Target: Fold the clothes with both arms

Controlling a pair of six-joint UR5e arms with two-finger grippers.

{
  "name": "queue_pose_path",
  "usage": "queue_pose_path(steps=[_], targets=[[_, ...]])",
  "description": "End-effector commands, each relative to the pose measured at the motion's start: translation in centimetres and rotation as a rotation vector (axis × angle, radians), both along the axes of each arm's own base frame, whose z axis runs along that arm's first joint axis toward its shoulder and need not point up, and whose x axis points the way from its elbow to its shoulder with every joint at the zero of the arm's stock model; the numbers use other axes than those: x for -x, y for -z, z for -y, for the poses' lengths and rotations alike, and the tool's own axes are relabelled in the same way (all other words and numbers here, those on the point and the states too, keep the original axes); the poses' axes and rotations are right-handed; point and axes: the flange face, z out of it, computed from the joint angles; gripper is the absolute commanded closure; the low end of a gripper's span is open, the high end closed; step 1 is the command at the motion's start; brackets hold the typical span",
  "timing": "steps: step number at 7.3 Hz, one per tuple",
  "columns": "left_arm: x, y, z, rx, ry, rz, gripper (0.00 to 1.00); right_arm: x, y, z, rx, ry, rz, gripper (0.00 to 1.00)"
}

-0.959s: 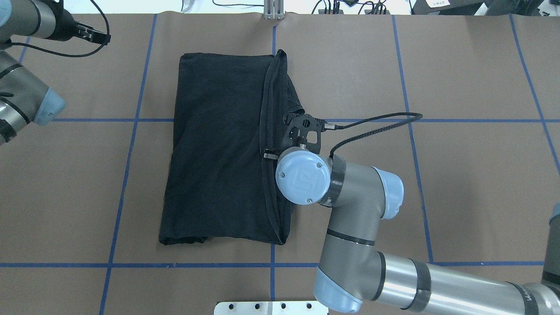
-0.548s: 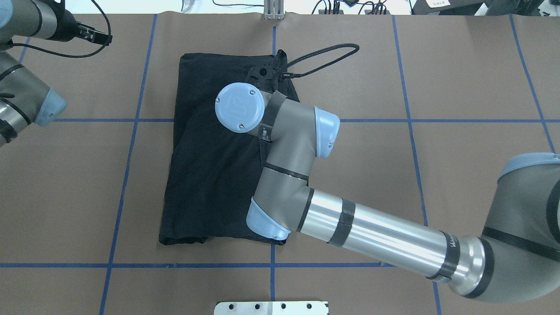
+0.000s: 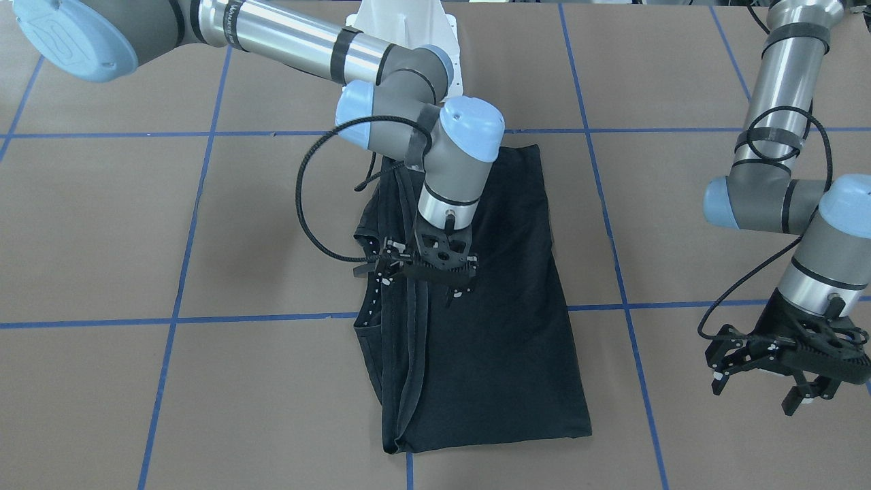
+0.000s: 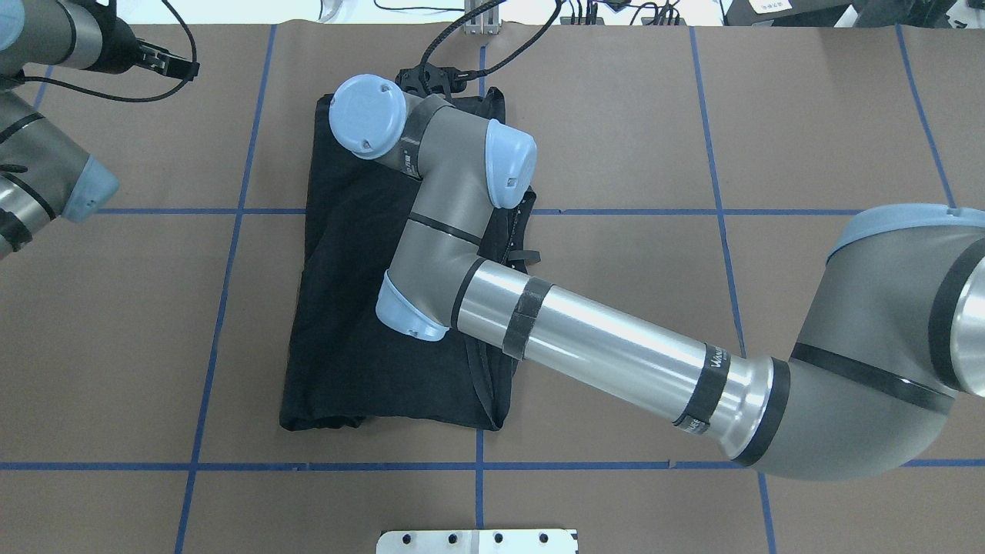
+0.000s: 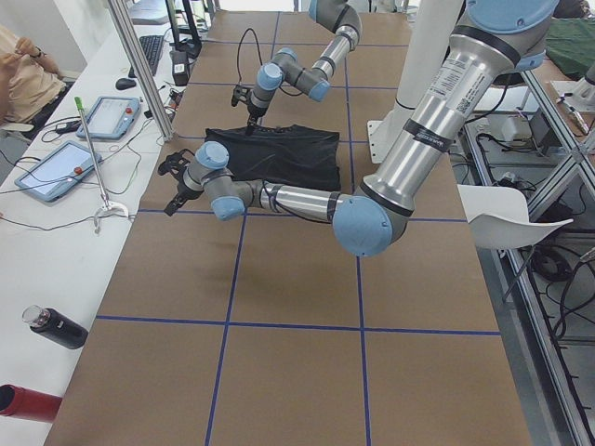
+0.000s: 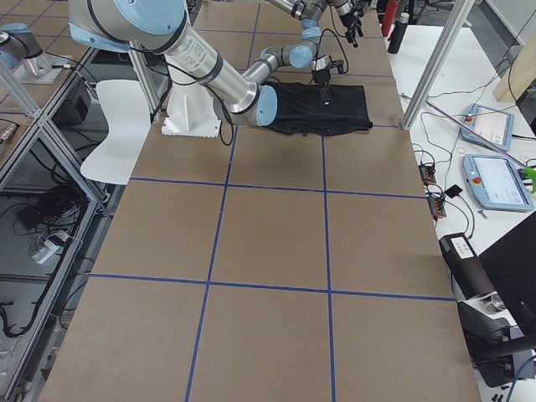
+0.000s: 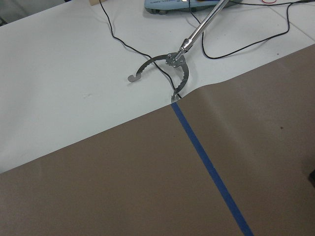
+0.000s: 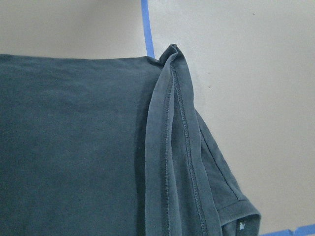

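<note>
The black T-shirt (image 3: 497,340) lies folded lengthwise into a long rectangle on the brown table, with a hemmed edge and a sleeve showing along one side (image 8: 170,147). It also shows in the overhead view (image 4: 346,308). No graphic or logo is visible. My right gripper (image 3: 422,278) hangs open just above the shirt's hemmed side, past the middle toward the far end, and holds nothing. In the overhead view the wrist mostly hides it (image 4: 423,77). My left gripper (image 3: 762,384) is open and empty, off the shirt near the table's far edge.
Blue tape lines (image 4: 231,211) grid the brown paper. The white pedestal (image 3: 408,24) stands at the robot's side. A metal stand rests on the white bench beyond the paper's edge, with tablets (image 5: 56,172) and bottles (image 5: 56,327) nearby.
My right arm has swung from the middle of the shirt's right edge along the shirt toward its far end. The shirt and left arm have not moved.
</note>
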Motion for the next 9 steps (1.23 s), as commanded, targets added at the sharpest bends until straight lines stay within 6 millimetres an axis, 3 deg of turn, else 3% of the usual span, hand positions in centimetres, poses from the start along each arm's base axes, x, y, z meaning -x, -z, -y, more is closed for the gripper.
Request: queue_pose_path(steps=[1,6,9], targets=[[-0.1,0.0,0.0,0.000,-0.002,-0.001,0.00,1.9,-2.6,0.9,-0.004,0.056,-0.063,0.00],[-0.2,0.0,-0.1,0.000,-0.004,-0.001,0.00,4.2,-5.0,-0.9,0.010,0.109,-0.117,0.00],[-0.1,0.0,-0.1,-0.001,-0.001,0.000,0.00,3.9,-6.3,-0.7,0.033,0.136,-0.179,0.00]])
